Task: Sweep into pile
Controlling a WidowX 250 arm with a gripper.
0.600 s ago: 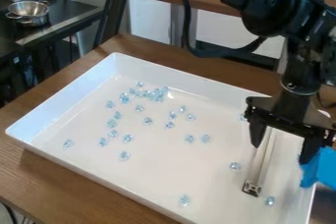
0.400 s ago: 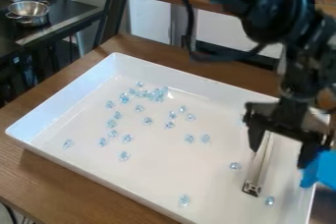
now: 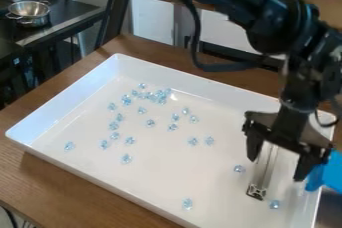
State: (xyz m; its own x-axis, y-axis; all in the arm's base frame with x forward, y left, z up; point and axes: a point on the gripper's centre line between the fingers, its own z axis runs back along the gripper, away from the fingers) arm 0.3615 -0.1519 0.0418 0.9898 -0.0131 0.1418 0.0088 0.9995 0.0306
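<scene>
The black gripper hangs low over the right end of the white tray, its two fingers spread apart, one on each side of a metal bar. The bar stands in the tray between the fingers; whether they touch it I cannot tell. Clear blue gems lie scattered over the tray's left and middle, with a denser cluster toward the back wall. Single gems lie near the bar, one to its left and another by its lower end. One more gem rests near the front wall.
The tray's raised walls surround the gems. A blue object sits at the tray's right edge, beside the gripper. The wooden table carries the tray. A metal pot stands on a dark surface at the far left.
My gripper has come down and slightly left, so its fingers sit lower around the metal bar. The bar and the gems have kept their places.
</scene>
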